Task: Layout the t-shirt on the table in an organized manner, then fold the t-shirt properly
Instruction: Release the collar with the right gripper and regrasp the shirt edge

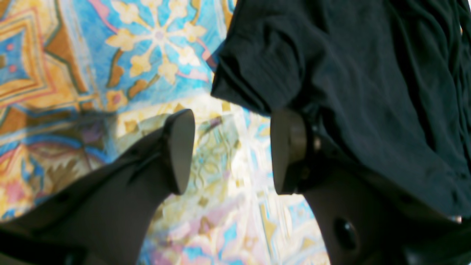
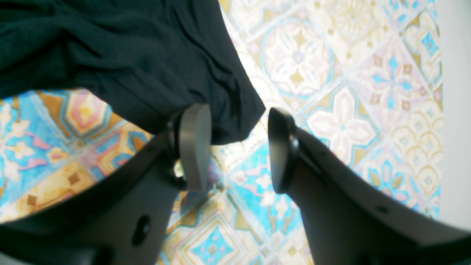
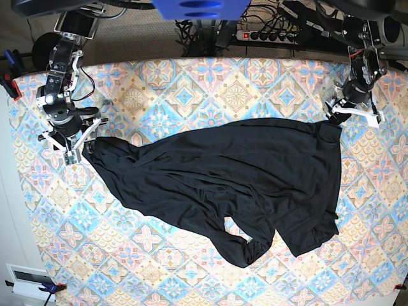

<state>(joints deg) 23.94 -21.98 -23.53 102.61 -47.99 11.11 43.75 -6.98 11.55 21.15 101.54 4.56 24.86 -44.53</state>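
Currently: t-shirt (image 3: pixel 236 172), black, spread rumpled across table (image 3: pixel 191 83). Left gripper (image 1: pixel 232 151) poised well above garment's edge, jaws apart, nothing between. Right gripper (image 2: pixel 239 147) likewise well above opposite corner, jaws apart, empty.

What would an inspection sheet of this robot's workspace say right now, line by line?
Surface: the table is covered by a pastel tile-pattern cloth.
Job's things: the t-shirt, black, lies spread but crumpled, with one part bunched at its near edge; not yet folded.
Clutter: nothing seen on the table besides the garment.
Grippers: the left gripper has its jaws apart, above the shirt's edge; the right gripper likewise, jaws apart above a shirt corner. Neither holds fabric.
Cables: a tangle of cables with a power strip lies beyond the far edge.
Surroundings: clamps at the table's edge; a floor beyond.
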